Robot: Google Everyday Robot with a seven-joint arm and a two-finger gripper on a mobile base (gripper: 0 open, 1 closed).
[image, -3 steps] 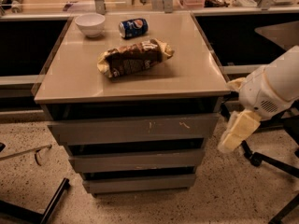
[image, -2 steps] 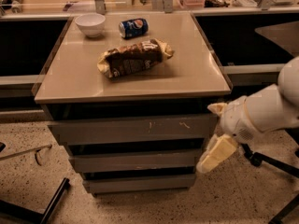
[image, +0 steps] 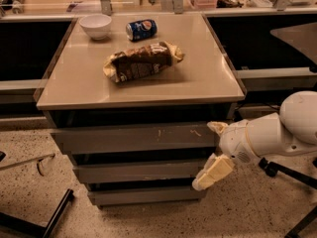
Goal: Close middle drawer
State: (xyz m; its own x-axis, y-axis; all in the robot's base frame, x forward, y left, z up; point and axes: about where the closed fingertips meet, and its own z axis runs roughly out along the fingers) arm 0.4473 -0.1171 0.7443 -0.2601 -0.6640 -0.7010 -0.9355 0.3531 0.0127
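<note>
The middle drawer [image: 138, 171] is the plain grey front between the scratched top front [image: 133, 138] and the lowest front [image: 143, 196] of the cabinet. A dark gap shows above it. My gripper [image: 213, 151] is at the cabinet's right front corner, coming in from the right on a white arm [image: 270, 135]. It is open and holds nothing. Its lower cream finger [image: 212, 172] lies at the right end of the middle drawer front, and its upper fingertip [image: 217, 128] is by the top front's right end.
On the beige cabinet top [image: 208, 78] lie a brown snack bag [image: 141, 62], a blue soda can [image: 141, 29] and a white bowl [image: 96, 25]. Dark chair legs [image: 44, 217] stand on the floor at the left, and a wheeled base [image: 277, 170] at the right.
My gripper has moved left and down, from beside the cabinet's right edge to the right end of the drawer fronts. The drawers and the things on top have not moved.
</note>
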